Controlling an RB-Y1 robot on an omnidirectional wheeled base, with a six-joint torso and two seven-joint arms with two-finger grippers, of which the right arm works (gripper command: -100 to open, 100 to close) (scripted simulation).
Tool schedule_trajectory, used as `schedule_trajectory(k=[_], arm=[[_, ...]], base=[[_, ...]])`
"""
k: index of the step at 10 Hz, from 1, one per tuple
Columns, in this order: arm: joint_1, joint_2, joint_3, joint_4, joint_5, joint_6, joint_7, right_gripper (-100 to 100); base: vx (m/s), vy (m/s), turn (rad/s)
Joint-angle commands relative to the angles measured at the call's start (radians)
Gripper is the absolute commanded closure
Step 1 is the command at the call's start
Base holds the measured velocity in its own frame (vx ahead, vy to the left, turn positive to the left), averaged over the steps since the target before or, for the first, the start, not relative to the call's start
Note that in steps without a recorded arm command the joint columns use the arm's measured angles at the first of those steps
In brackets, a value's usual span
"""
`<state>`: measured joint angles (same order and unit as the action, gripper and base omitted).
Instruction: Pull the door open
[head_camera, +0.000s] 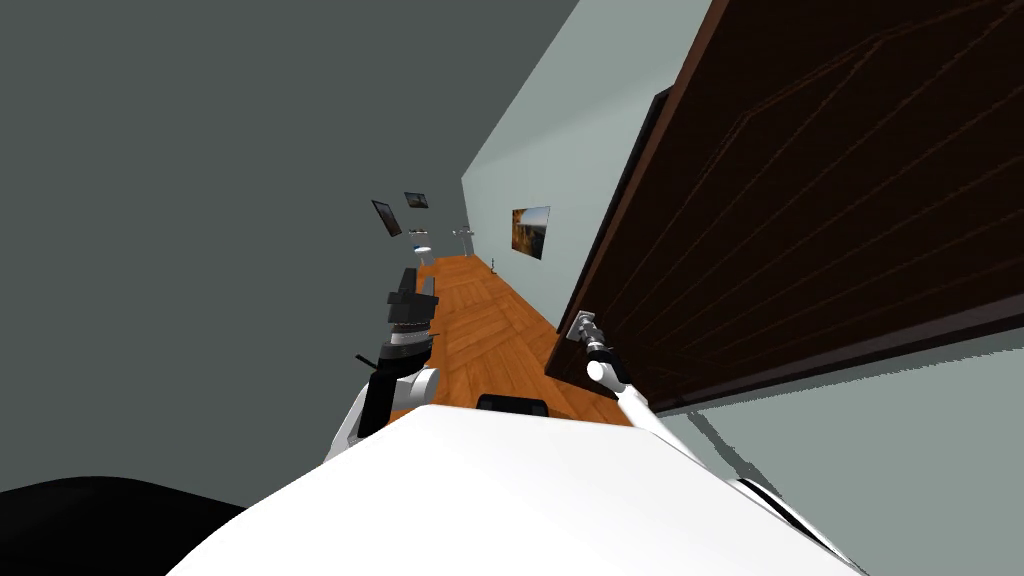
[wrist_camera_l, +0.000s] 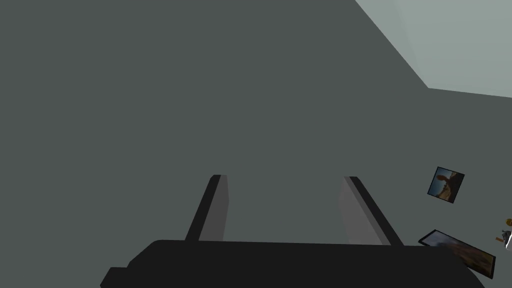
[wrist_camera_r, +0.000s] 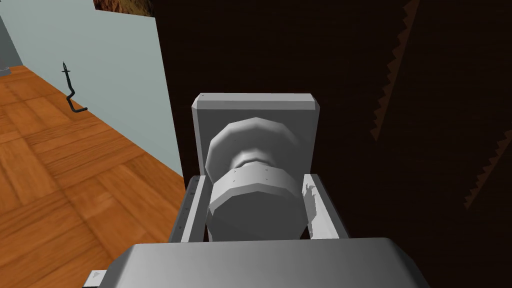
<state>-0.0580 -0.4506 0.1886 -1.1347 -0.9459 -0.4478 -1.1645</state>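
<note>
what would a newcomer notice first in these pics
The big dark brown door on my right stands out first, with the right gripper pressing its fingers on both sides of the grey knob. Next comes the orange wooden floor running down the narrow hallway ahead. The left gripper sits at my left, fingers open.

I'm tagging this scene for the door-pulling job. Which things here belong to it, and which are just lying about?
For the job:
door
knob on its plate
right jaws, shut on the knob

Just about:
pictures on the walls
black hook by the wall
wood floor
left jaws, open, away from the door
</note>
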Motion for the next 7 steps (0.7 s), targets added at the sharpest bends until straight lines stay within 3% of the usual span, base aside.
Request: schedule_trajectory(k=[1, 7], arm=[[0.006, -0.013, 0.016, -0.010, 0.002, -0.004, -0.013, 100], [0.029, -0.060, 0.075, -0.046, 0.008, -0.020, -0.062, 100]], base=[[-0.143, -0.027, 0.118], [-0.195, -0.059, 0.103]])
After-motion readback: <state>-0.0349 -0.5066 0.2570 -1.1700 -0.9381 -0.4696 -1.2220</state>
